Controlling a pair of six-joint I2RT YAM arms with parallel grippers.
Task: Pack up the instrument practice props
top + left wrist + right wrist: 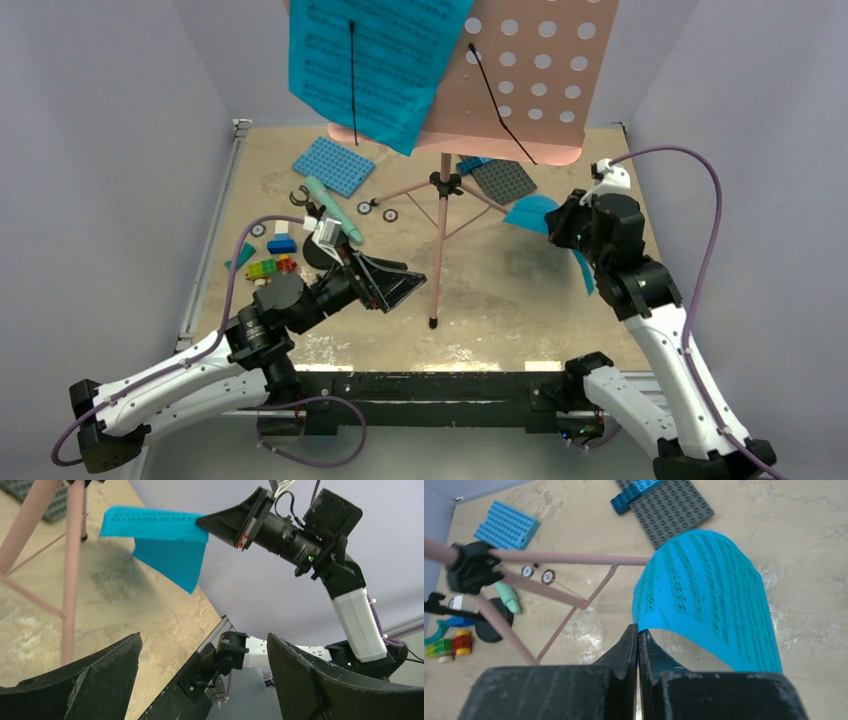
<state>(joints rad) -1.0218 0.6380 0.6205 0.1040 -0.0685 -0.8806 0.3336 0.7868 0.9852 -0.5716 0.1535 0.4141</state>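
**ITEM: Instrument practice props, packing in progress, sheet-music stage**

**Step in hand.** One cyan sheet-music page [709,595] is off the stand and carried in the air, at about 3 o'clock from the pole of the pink tripod music stand [441,240]. I judge the task to be in its early part.

**Right gripper** [638,630]. Jaws pressed together on one edge of that page. The paper curls out and down from the tips, clear of the desk [520,300].

**Left gripper** [408,290]. Jaws wide apart, holding nothing and touching nothing. It hangs at about 8 o'clock from the pole, its mouth turned towards the carried page.

**Yet to pack.**
- Second cyan page [375,60], on the perforated board [540,70] at 12 o'clock.
- Mint-green toy microphone [335,210], lying on the desk at about 10 o'clock.
- Black round-base mic stand [494,625], just beside the microphone.
- The music stand itself, upright at centre.

**Not part of the lot.** Blue baseplate [333,165], grey baseplate [503,180], toy bricks [272,266].

**Next move calls for.** Probably a hand-over or a set-down of the limp page. No packing container shows in any view. The open jaws would need to meet a free edge squarely while the clamped pair holds the sheet steady. The tripod legs lie between the two arms and should be avoided.
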